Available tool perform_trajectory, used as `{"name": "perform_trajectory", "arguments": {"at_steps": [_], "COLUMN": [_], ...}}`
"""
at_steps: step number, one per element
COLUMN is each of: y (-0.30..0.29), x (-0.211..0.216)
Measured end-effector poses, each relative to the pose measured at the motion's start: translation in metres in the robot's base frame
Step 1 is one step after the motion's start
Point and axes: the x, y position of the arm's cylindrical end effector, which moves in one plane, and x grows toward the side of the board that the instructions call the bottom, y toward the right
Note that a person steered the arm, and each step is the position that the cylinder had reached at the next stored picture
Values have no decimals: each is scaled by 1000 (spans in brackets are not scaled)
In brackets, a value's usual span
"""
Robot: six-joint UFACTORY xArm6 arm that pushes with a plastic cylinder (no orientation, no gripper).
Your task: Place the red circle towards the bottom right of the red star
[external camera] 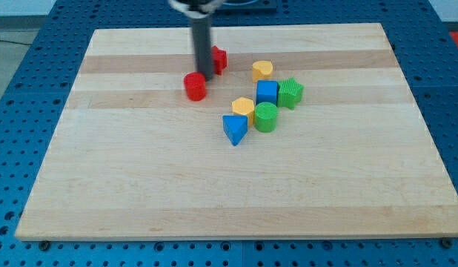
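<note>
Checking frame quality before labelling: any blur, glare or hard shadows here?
Camera view: the rod's top is motion-blurred, my tip sharper between the red circle and red star; light is even, shadows under the blocks soft, no glare on the board.

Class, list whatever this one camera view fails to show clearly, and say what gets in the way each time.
1. Red star: the rod covers its left part, so its full outline is hidden.
2. My tip: whether it touches the red circle cannot be told; they look close.
3. The arm above the rod: cut off by the view's top edge.
4. Two yellow blocks: too small for their exact shapes.
5. Blue cube: its base is hidden by the green cylinder.
</note>
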Motion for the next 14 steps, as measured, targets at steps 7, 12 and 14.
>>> {"name": "perform_trajectory", "arguments": {"at_steps": [7, 12, 14], "y": [-120, -91, -91], "x": [76, 76, 73]}}
